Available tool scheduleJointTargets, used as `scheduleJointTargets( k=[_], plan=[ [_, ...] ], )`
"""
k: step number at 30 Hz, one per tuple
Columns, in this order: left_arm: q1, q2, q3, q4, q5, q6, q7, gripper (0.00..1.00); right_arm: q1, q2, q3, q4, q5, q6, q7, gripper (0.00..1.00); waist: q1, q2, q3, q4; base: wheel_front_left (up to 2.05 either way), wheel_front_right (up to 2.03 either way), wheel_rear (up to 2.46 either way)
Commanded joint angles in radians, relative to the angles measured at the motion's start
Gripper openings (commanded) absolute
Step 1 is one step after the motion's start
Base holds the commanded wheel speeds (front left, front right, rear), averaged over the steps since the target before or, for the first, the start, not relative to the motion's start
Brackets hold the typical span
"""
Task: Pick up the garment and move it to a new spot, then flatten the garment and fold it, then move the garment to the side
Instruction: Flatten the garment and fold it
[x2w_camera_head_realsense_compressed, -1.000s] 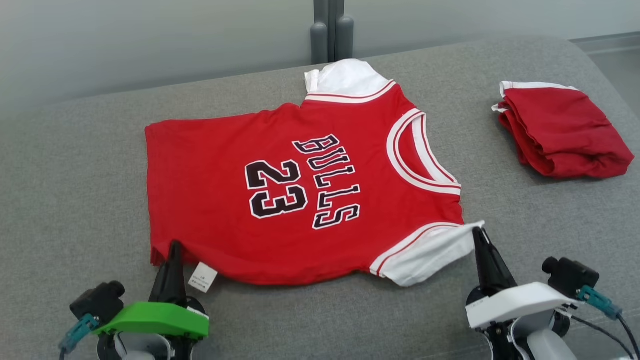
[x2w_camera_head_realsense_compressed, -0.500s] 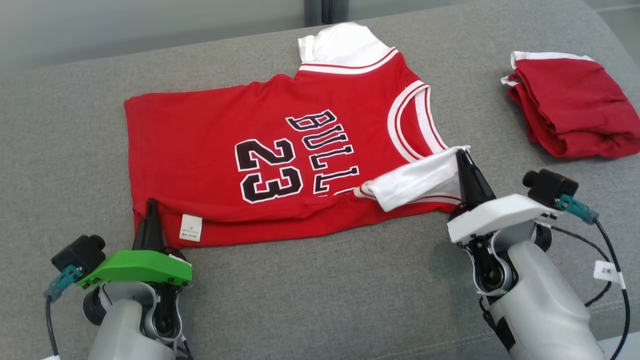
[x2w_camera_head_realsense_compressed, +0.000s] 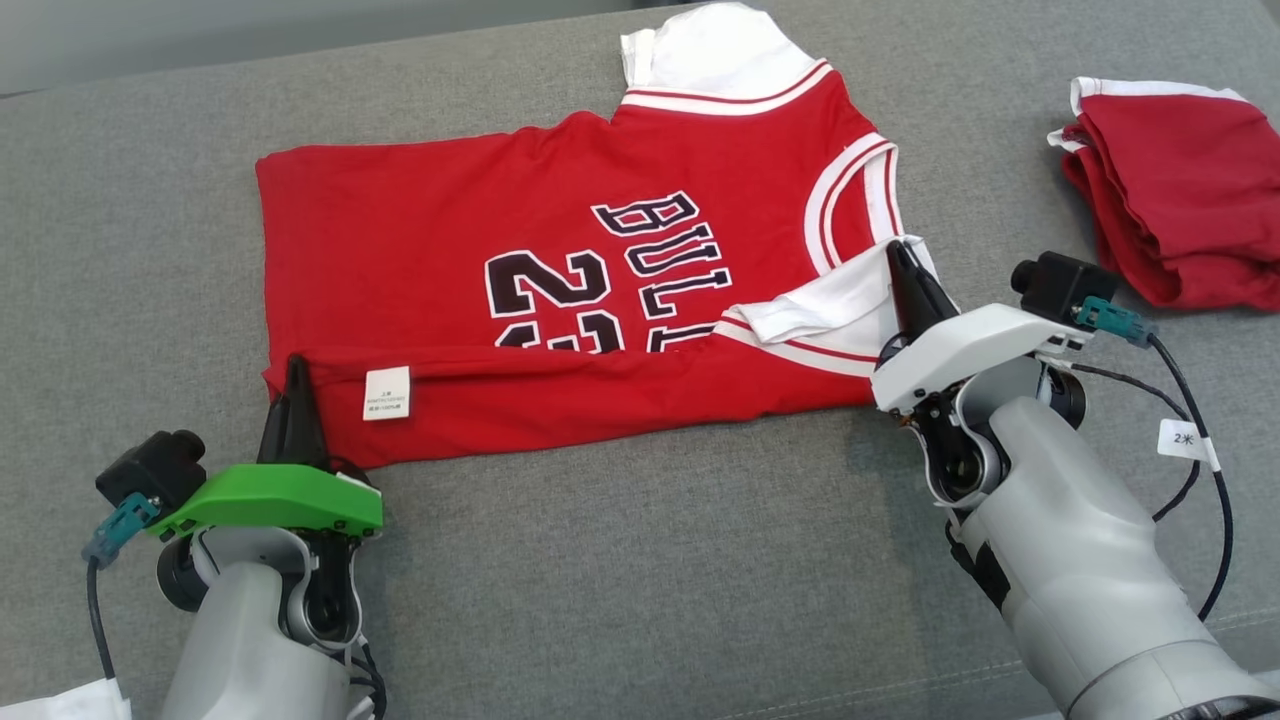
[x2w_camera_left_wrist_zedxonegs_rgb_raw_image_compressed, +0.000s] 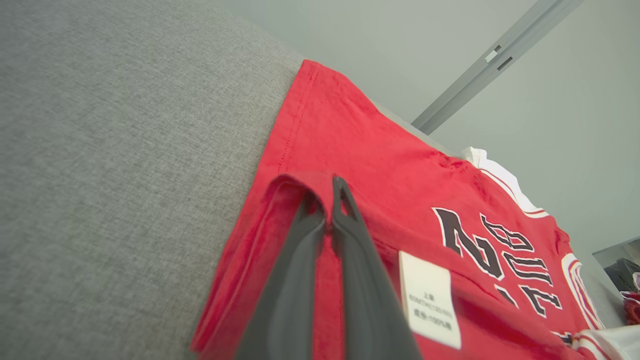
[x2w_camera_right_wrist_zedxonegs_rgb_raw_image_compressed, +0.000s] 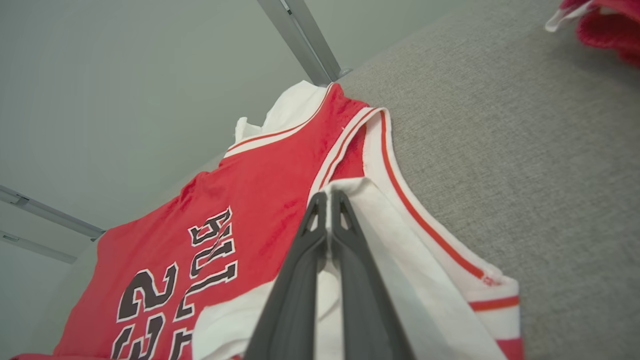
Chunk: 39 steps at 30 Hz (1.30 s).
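Nearest the robot, bare grey fabric surface ran between the two forearms. Left tool, under its green housing: fingers pressed together, clamping the near hem corner of the red jersey. In the left wrist view the cloth looped over the fingertips. A white care label faced up just right of that grip, so the near edge was turned over, underside showing. Right tool, under its white housing: fingers likewise clamped, on the white near sleeve, which was drawn up over the body toward the collar. The jersey lay flat mid-surface, long axis running left to right across the robot, hem to the left, neck to the right. The rolled near band partly hid the lower half of the "23" and the lettering. The free far edge and far sleeve lay straight ahead of both tools, away from the robot. My judgement: a lengthwise fold was in hand, each arm nearer its own end, and the next step would be to open both tools and let go of the turned-over near band. Far right, well apart, sat a second red garment, bunched.
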Motion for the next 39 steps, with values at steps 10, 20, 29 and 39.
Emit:
scheduleJointTargets(
  k=[10,20,29,39],
  plan=[
    [-0.002,-0.001,-0.004,-0.016,0.015,-0.007,-0.003,1.0,-0.09,-0.007,0.022,0.118,0.034,0.0,-0.027,1.0,0.0,0.0,0.0,0.011,0.0,0.0,0.0],
    [0.049,-0.002,0.007,-0.073,0.021,-0.007,-0.002,1.0,-0.094,-0.015,0.032,0.019,0.031,0.0,-0.028,1.0,0.0,0.0,-0.012,0.002,0.0,0.0,0.0],
    [0.133,0.001,0.033,-0.092,0.048,0.003,-0.002,1.0,-0.001,-0.039,-0.025,-0.165,-0.121,0.0,-0.029,1.0,0.0,0.0,-0.05,-0.012,0.0,0.0,0.0],
    [0.202,0.002,0.037,-0.049,0.021,0.08,0.063,1.0,0.198,-0.023,-0.105,-0.369,-0.233,0.0,-0.029,1.0,0.0,0.0,-0.093,-0.038,0.0,0.0,0.0]
  ],
)
